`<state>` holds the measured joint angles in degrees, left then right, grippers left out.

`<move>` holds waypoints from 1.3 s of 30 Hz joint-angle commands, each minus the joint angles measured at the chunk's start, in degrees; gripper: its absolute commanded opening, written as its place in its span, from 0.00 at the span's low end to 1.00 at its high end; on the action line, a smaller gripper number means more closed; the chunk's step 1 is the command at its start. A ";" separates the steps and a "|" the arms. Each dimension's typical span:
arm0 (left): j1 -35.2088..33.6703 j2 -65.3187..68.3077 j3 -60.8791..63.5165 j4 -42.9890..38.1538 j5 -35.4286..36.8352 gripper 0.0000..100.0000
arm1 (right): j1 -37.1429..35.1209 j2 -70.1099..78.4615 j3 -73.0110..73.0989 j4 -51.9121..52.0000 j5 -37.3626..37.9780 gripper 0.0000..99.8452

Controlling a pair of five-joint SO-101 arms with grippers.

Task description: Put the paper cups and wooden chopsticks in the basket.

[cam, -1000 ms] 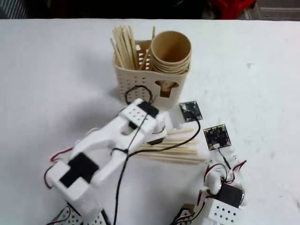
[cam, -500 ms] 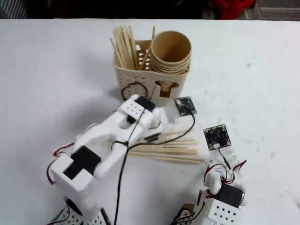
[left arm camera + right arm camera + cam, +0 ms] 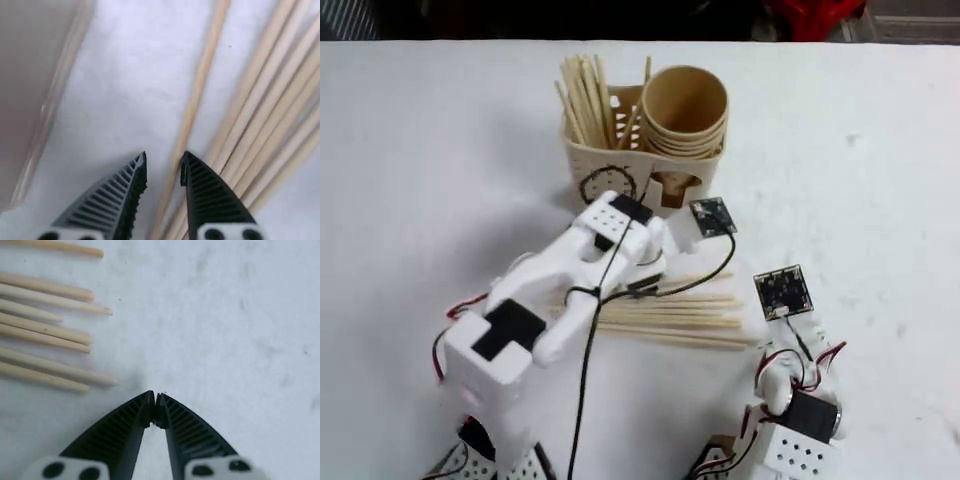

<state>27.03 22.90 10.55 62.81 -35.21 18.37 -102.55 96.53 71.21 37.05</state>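
High view: loose chopsticks point(image 3: 692, 322) run left-right; left gripper point(image 3: 163, 157) spread, right gripper point(image 3: 154, 397) pressed together.

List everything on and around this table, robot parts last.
table: one, white, under everything.
basket: one, cream, perforated, far centre of the table.
paper cups: one nested stack, tan, upright in the basket; exact count unclear.
standing chopsticks: a bundle, pale wood, in the basket beside the cups.
loose chopsticks: several, pale wood, lying flat in front of the basket.
left arm: one, white, stretched over the loose chopsticks.
right arm: one, white, at the near edge.
left gripper: black fingers apart, astride one loose chopstick.
right gripper: black fingers closed, over bare table beside the chopstick ends.
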 commanded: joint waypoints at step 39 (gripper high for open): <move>-13.14 -54.20 3.16 -42.64 35.96 0.02 | 0.31 -0.48 0.35 0.22 0.26 0.02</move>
<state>15.69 -38.29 16.44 36.18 -3.74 18.37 -102.55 96.53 71.21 37.05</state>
